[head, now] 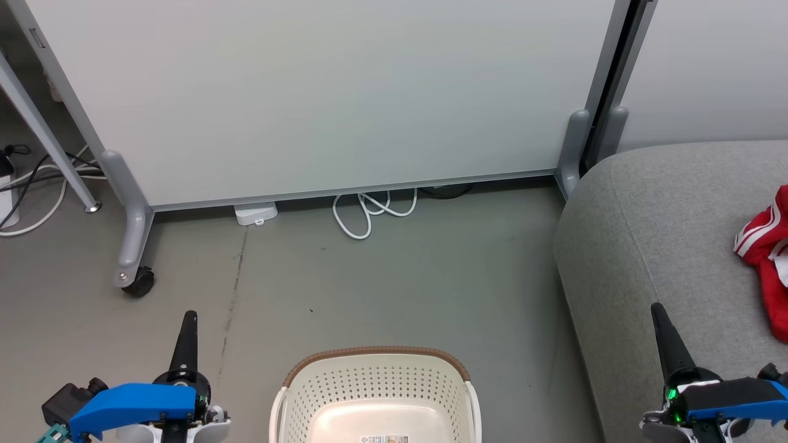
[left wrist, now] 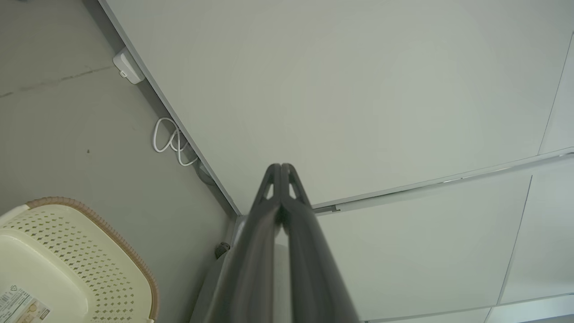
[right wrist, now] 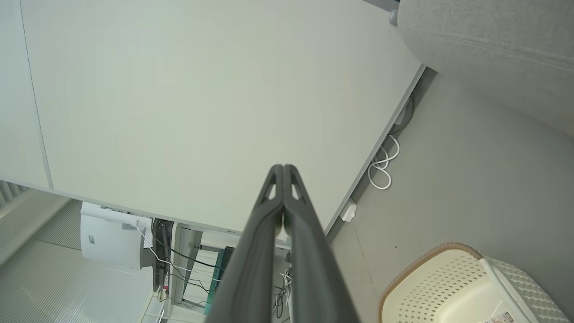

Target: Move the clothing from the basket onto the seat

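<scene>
The cream perforated basket [head: 375,394] with a brown rim stands on the floor at the bottom centre, and its visible inside holds nothing but a label; it also appears as the basket [left wrist: 67,264] and the basket [right wrist: 453,287]. Red clothing [head: 769,252] with white stripes lies on the grey seat [head: 652,234] at the right edge, partly cut off. My left gripper [head: 188,317] hovers over the floor left of the basket, fingers together, holding nothing [left wrist: 281,167]. My right gripper [head: 656,307] is over the seat's front edge, also shut and holding nothing [right wrist: 283,167].
A pale wheeled partition panel [head: 320,92] stands behind, its grey leg and castor [head: 136,280] at the left. A white cable loop [head: 369,212] and a small white box [head: 255,213] lie at its foot. More cables [head: 31,184] trail at the far left.
</scene>
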Motion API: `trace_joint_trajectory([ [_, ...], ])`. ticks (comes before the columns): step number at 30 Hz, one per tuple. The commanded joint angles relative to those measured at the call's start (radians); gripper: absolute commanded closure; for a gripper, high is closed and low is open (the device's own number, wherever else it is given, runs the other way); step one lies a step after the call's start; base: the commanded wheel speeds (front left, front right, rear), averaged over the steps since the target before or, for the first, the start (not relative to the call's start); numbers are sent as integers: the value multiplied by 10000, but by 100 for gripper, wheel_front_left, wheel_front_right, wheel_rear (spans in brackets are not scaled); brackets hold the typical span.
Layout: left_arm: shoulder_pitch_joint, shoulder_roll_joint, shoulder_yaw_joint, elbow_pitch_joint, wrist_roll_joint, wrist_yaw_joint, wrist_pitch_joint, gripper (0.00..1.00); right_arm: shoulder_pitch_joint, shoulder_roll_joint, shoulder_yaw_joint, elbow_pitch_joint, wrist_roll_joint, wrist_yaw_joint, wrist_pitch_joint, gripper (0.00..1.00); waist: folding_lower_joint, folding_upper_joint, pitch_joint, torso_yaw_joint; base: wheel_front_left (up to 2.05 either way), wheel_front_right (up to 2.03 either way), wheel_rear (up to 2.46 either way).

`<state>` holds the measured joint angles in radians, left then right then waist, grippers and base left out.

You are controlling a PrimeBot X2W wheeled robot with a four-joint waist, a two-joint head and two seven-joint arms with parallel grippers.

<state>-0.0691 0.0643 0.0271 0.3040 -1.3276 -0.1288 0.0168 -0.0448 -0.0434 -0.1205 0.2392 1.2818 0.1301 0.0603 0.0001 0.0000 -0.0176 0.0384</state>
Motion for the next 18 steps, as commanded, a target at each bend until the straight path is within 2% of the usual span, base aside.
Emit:
trace_joint_trajectory([
  [1,-246,43,119,-143,-290,-24,83,100,-247,-84,17,-35,324,9,75,100,0,0,12,-21,0,0,0],
  [18,-329,26,400,-367,-1536,-28,438,100,-455,-88,41,10,1703,15,290,100,0,0,93,-171,0,0,0],
])
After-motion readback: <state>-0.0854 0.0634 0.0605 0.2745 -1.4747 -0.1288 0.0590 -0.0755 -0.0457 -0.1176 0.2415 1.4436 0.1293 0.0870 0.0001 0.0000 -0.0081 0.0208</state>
